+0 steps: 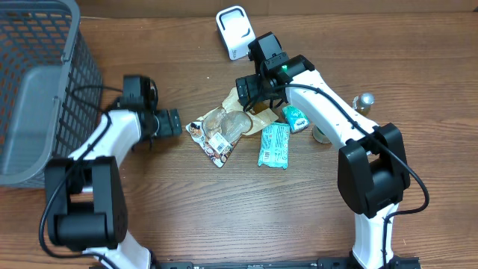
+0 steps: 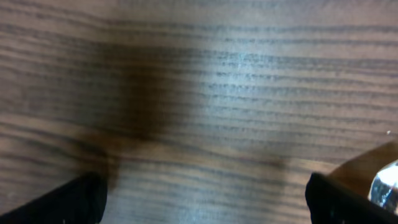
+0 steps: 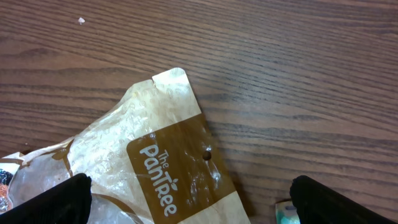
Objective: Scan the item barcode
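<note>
Both wide: left gripper point(image 1: 169, 122) over table point(image 1: 299, 217), right gripper point(image 1: 251, 91) above Pantree bag point(image 3: 171, 168) corner.

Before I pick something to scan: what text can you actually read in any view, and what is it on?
"The PanTree": white lettering on the brown label of the tan bag, right wrist view.
Print on the teal packet: too small to read.
Sticker on the clear-wrapped snack pack: too small to read.
Left wrist view: no text.
</note>
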Robot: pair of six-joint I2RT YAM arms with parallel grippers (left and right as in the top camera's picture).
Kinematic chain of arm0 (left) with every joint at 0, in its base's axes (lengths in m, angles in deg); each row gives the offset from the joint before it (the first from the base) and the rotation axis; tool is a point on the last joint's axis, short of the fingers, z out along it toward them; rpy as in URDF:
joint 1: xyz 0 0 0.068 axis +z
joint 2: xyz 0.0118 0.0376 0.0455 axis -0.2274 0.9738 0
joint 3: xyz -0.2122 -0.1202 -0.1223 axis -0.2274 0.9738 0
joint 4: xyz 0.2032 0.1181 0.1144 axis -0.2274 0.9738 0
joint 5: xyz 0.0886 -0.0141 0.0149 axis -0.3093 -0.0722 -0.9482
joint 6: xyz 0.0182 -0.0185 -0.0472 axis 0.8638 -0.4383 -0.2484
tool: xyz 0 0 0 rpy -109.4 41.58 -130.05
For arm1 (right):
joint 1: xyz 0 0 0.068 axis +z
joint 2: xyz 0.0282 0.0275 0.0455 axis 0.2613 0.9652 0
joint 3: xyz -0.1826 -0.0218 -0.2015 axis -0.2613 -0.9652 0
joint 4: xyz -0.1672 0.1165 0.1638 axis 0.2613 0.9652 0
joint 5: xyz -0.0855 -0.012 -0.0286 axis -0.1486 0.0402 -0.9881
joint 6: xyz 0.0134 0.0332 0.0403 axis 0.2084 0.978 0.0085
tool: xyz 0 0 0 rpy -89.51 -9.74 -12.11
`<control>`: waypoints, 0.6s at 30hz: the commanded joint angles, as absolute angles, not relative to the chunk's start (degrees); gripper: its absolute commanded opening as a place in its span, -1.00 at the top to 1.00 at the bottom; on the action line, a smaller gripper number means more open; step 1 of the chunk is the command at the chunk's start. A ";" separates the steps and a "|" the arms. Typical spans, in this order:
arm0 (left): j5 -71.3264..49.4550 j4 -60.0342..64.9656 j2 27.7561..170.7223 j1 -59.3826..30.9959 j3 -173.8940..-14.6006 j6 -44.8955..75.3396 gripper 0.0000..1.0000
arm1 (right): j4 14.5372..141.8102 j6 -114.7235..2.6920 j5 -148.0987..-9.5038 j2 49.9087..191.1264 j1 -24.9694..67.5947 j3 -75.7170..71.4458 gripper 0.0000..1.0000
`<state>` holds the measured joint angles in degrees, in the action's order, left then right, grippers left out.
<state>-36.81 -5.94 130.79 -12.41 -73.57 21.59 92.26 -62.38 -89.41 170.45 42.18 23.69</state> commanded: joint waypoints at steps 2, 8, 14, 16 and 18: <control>-34.21 -16.56 122.31 -12.54 -63.32 22.05 -0.98 | 91.95 -62.24 -89.98 170.30 41.91 23.32 -1.00; -34.02 -36.08 114.66 -12.54 -45.99 22.05 -0.99 | 91.95 -62.24 -90.00 170.30 41.91 23.32 -1.00; -34.02 -46.42 110.51 -12.54 -36.79 22.07 -0.99 | 91.95 -62.24 -89.98 170.30 41.91 23.32 -1.00; -34.04 -48.23 109.28 -12.54 -34.58 22.07 -0.99 | 91.95 -62.24 -89.98 170.30 41.91 23.32 -1.00; -34.06 -49.13 108.36 -12.54 -32.94 22.07 -0.99 | 91.95 -62.24 -89.98 170.30 41.91 23.32 -1.00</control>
<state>-34.45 -47.79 110.75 -12.41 -35.56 21.59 92.15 -62.40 -89.41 170.45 42.18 23.69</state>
